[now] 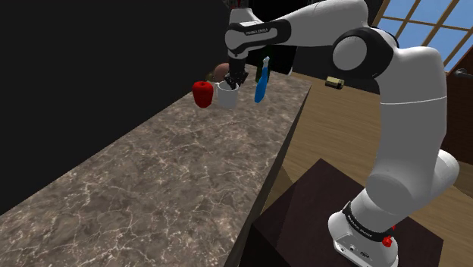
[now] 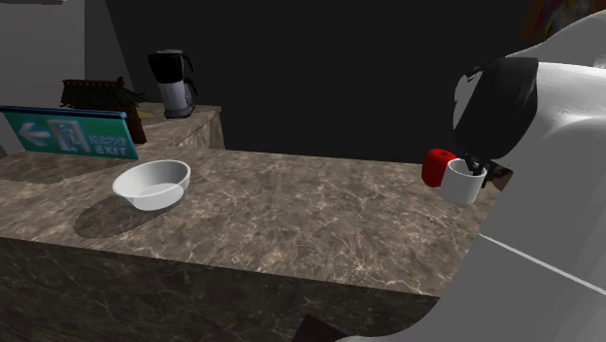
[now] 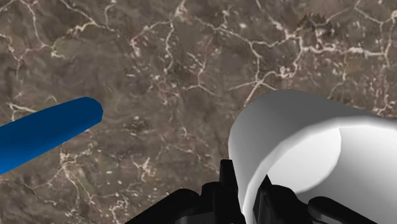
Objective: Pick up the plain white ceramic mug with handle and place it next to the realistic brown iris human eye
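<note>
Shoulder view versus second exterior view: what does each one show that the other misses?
Shoulder view: a blue object beside the hand, the dark stand, a window. Second exterior view: a white bowl, a coffee maker, a green exit sign. Both: the hand clasping the white mug, the red object next to it, the marble counter, the white arm.

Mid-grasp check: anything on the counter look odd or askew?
A slim blue object stands on end, leaning, beside the white mug that the gripper clasps by its rim. Nothing looks spilled or broken.
</note>
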Robot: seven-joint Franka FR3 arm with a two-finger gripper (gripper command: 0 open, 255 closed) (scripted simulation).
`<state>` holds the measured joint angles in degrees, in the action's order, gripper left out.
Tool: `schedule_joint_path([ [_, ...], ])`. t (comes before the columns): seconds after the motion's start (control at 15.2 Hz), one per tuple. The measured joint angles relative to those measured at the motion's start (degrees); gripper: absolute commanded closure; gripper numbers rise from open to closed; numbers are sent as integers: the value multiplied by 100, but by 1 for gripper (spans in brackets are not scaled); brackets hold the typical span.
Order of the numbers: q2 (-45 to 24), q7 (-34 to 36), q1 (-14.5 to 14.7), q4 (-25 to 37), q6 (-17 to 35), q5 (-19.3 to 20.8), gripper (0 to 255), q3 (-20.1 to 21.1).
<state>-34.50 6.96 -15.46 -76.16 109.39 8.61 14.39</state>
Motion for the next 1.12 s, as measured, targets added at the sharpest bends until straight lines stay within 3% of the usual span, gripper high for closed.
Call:
schedule_joint_path([
  [0.73, -126, 32, 1, -239, 364, 37, 255, -21],
  [0.79, -126, 32, 1, -240, 365, 37, 0, -21],
  [1.12, -123, 31, 1, -241, 366, 37, 0, -20],
])
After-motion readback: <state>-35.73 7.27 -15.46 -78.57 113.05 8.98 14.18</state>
